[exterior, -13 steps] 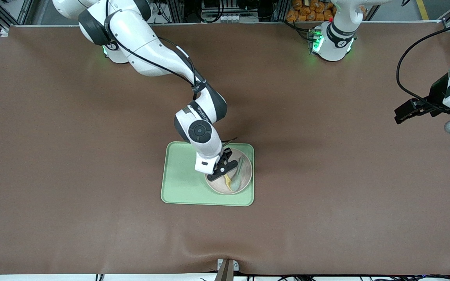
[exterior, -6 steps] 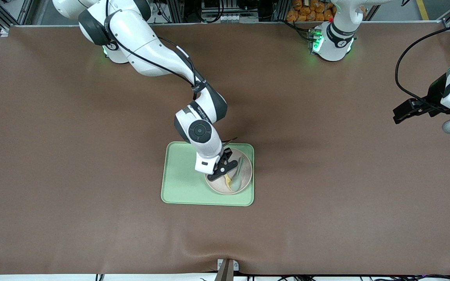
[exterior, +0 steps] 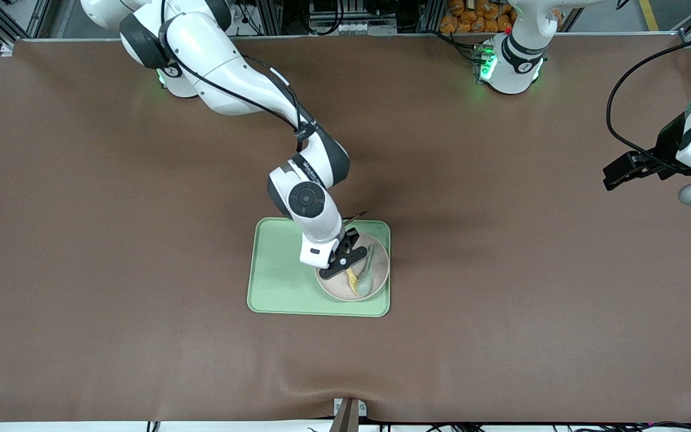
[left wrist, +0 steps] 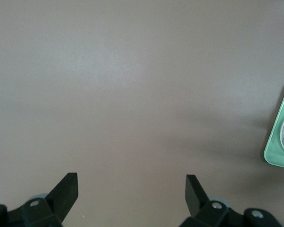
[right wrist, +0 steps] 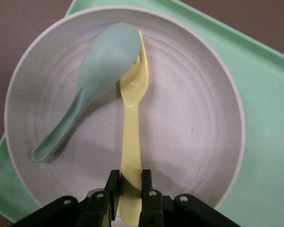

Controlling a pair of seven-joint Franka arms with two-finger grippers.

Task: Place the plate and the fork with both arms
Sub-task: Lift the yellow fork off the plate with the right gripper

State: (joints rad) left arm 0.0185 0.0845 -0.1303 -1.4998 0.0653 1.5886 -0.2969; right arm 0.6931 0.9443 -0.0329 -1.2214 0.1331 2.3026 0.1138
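Note:
The off-white plate sits on the light-green tray, at the tray's end toward the left arm. In the right wrist view the plate holds the pale-yellow fork and a grey-green spoon side by side. My right gripper is shut on the fork's handle, low over the plate; it also shows in the front view with the fork. My left gripper is open and empty, over bare table at the left arm's end; it also shows in the front view.
The spoon lies in the plate next to the fork, its bowl touching the fork's tines. The brown table cover surrounds the tray. The tray's corner shows at the edge of the left wrist view.
The right gripper with the fork has shifted very slightly over the plate. The left arm has barely moved.

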